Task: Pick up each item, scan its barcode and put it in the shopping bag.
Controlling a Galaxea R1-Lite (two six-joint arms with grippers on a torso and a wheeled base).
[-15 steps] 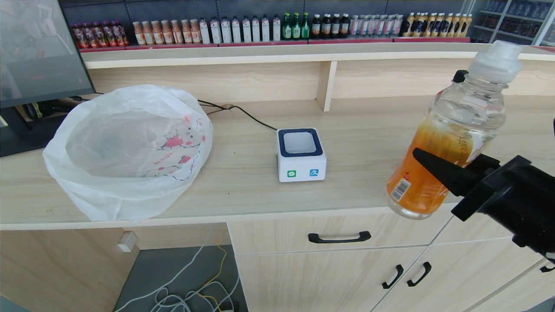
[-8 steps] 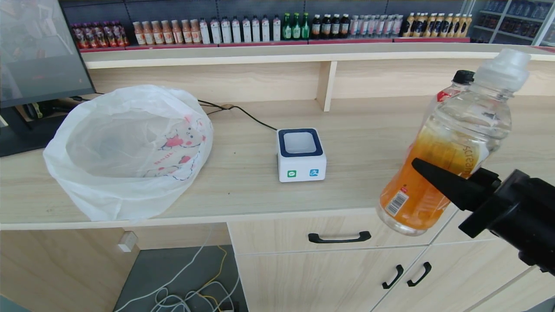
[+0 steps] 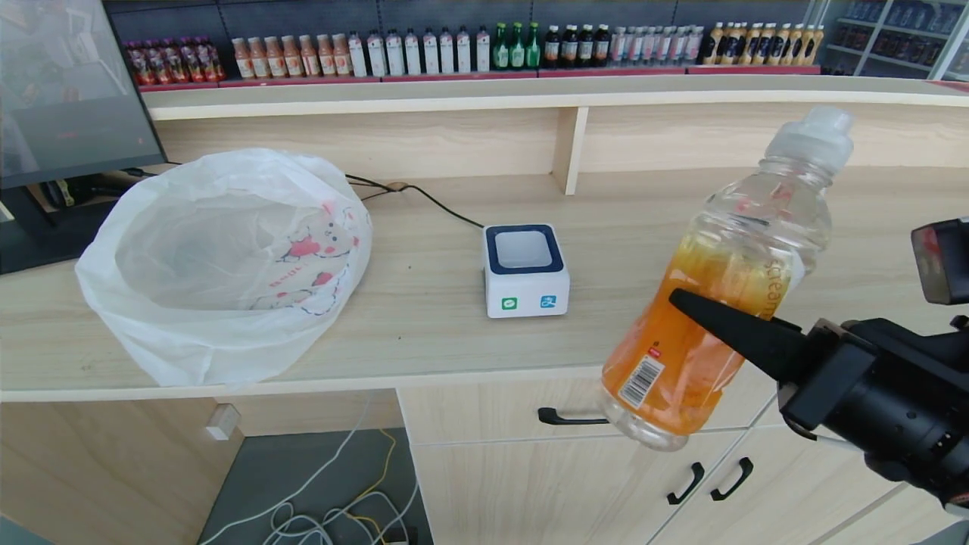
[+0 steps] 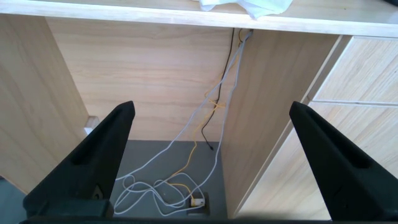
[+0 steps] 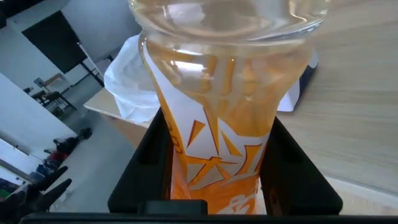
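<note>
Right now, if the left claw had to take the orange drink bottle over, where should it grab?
Probably the clear neck just under the cap, coming from the robot's left. The right claw clamps the orange drink bottle at mid-body, it tilts cap-up, and the barcode near the base should stay uncovered.

The bottle was clear, glossy plastic with a smooth printed label, and its cap was cloudy plastic. The right gripper had matt black fingers. The shopping bag was thin, crinkled, translucent white plastic. The scanner was smooth white plastic with a glossy window. The counter and drawers showed pale, matt wood grain, with black handles.
</note>
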